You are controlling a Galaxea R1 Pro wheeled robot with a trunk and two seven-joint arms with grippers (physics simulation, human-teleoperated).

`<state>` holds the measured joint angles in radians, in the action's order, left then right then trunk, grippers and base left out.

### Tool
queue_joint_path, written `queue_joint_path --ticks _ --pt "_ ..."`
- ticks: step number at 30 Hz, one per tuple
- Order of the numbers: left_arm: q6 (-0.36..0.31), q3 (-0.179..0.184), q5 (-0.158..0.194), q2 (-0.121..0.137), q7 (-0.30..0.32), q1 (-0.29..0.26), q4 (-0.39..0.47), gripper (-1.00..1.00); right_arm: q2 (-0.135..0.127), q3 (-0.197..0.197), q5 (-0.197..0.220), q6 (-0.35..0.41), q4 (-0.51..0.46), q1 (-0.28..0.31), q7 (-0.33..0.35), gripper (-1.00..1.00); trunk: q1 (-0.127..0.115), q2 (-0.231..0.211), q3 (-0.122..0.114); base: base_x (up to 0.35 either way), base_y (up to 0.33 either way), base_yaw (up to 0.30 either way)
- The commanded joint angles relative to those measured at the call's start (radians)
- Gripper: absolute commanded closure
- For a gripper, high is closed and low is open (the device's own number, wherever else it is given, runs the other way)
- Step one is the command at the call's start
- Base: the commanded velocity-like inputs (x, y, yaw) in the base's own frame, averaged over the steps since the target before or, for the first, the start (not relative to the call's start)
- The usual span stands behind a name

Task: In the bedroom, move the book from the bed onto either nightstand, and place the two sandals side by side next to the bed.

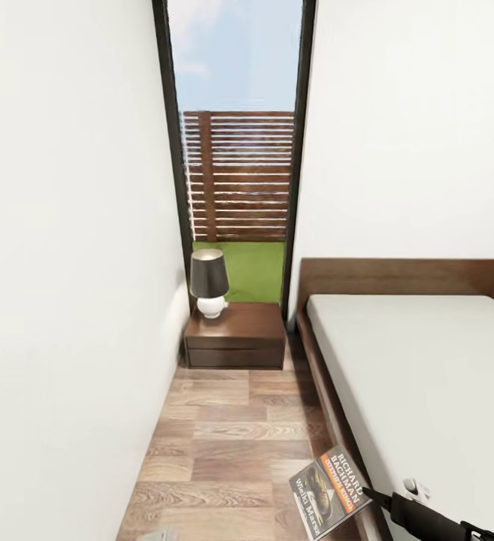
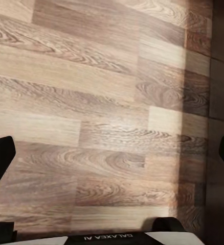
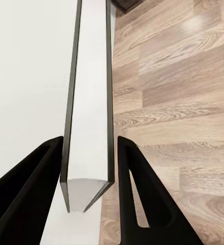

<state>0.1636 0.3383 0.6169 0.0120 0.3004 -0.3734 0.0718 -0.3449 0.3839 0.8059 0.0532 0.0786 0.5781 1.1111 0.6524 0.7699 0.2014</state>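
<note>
At the lower right of the head view the right gripper (image 1: 368,496) is clamped on the book (image 1: 329,490), held edge-on between both black fingers (image 3: 35,194) in the right wrist view, above the wood floor (image 1: 216,443) beside the bed (image 1: 427,376). The left gripper (image 2: 112,153) hangs spread wide over bare planks. The nightstand (image 1: 236,335), bearing a lamp (image 1: 209,282), sits at centre frame below the window (image 1: 235,150).

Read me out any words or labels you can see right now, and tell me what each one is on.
"RICHARD BACHMAN": orange band of the small dark paperback book held in the right tool.
"Wielki Marsz": white title on that cover, somewhat blurred.
"GALAXEA AI": white housing behind the left tool, shown upside down.
Other small cover lettering: too small to read.
</note>
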Motion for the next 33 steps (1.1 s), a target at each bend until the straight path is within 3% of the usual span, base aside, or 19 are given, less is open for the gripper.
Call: queue_joint_path --ticks 1,11,33 --pt "0.004 0.008 0.009 0.0 0.003 -0.001 -0.001 -1.0 0.0 0.003 0.01 0.006 0.003 0.002 0.006 1.0 0.001 0.001 0.001 0.332 0.0 -0.004" --pt "0.004 0.008 0.009 0.0 0.003 -0.001 -0.001 -1.0 0.001 0.003 0.01 0.005 0.003 0.002 0.006 1.0 0.001 0.001 0.001 0.33 0.0 -0.121" --pt "0.004 0.008 0.009 0.0 0.003 -0.001 -0.001 -1.0 0.001 0.003 0.01 0.005 0.003 0.002 0.006 1.0 0.001 0.001 0.001 0.301 0.0 -0.003"
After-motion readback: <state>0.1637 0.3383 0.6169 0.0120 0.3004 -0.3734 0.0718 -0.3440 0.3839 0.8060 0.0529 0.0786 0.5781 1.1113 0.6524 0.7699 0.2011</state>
